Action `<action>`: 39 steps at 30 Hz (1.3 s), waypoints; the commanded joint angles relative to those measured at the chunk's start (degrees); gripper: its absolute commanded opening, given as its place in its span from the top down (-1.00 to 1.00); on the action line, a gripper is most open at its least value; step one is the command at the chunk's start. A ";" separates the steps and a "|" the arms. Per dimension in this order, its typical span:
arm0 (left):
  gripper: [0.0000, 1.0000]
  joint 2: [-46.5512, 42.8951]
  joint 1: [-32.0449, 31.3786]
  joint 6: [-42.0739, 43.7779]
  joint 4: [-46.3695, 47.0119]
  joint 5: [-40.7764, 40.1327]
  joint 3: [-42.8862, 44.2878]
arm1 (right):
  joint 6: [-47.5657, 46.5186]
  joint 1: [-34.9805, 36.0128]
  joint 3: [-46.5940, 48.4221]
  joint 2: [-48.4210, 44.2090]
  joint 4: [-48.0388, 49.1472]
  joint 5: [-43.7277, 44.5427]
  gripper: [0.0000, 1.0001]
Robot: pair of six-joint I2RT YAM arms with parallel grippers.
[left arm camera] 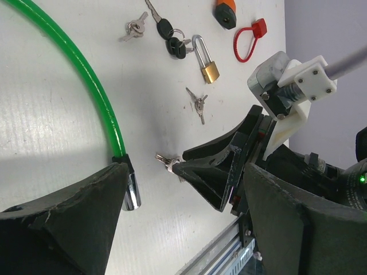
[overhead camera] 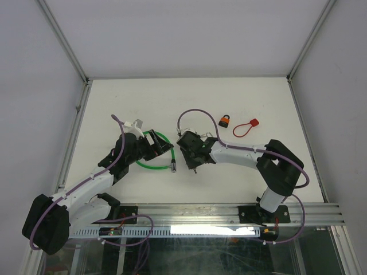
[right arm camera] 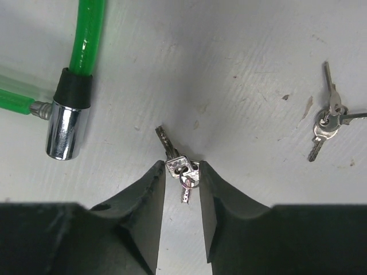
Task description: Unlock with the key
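A green cable lock [overhead camera: 150, 164] lies on the white table, and its chrome lock cylinder [right arm camera: 63, 129] also shows in the left wrist view [left arm camera: 131, 192]. My right gripper [right arm camera: 182, 172] is down at the table, a short way right of the cylinder. Its fingertips are closed on a small silver key bunch [right arm camera: 182, 166], with one key blade sticking out toward the cylinder. The bunch also shows in the left wrist view [left arm camera: 166, 161]. My left gripper [left arm camera: 186, 172] is wide open and empty. Its left finger [left arm camera: 63, 229] is beside the cylinder.
A brass padlock [left arm camera: 209, 70] with black-headed keys [left arm camera: 172, 40] lies farther back. Two loose key bunches lie on the table, one [right arm camera: 325, 123] near my right gripper and another [left arm camera: 133, 28] farther off. An orange padlock [overhead camera: 225, 121] and a red loop tag [overhead camera: 245, 127] lie at the back right. A metal rail [overhead camera: 229, 215] runs along the near edge.
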 commanded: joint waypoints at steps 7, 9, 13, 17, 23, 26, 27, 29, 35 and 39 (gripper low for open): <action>-0.69 -1.23 0.43 0.43 3.26 0.25 0.46 | -6.50 -1.49 1.91 1.20 -0.79 -4.37 0.07; -0.69 -1.31 0.48 0.52 3.11 0.07 0.41 | -7.06 -1.55 2.32 2.36 -1.47 -5.61 0.04; -0.69 -1.39 0.48 0.62 2.83 -0.05 0.40 | -7.15 -1.58 2.94 4.23 -3.28 -6.51 0.07; -0.69 -1.40 0.53 0.66 2.80 -0.06 0.40 | -6.58 -1.77 2.51 4.55 -4.16 -7.22 0.28; -0.69 -1.54 0.47 0.58 2.65 0.20 0.57 | -5.48 -2.27 1.27 2.89 -2.93 -7.49 0.75; -0.69 -1.51 0.47 0.41 2.79 0.51 0.58 | -4.56 -2.76 -0.05 1.22 -0.59 -7.71 0.86; -0.69 -1.62 0.43 0.35 2.87 0.61 0.58 | -4.33 -2.93 -0.73 0.49 0.67 -8.16 0.89; -0.69 -1.75 0.50 0.14 3.18 0.93 0.58 | -3.67 -3.60 -2.07 -0.84 3.14 -9.37 0.96; -0.68 -1.77 0.46 -0.33 5.01 2.32 0.32 | -2.16 -5.34 -6.09 -3.94 9.63 -11.78 1.00; -0.68 -1.51 0.51 -0.66 6.96 3.86 -0.22 | -1.36 -5.97 -8.14 -5.61 13.21 -13.56 1.00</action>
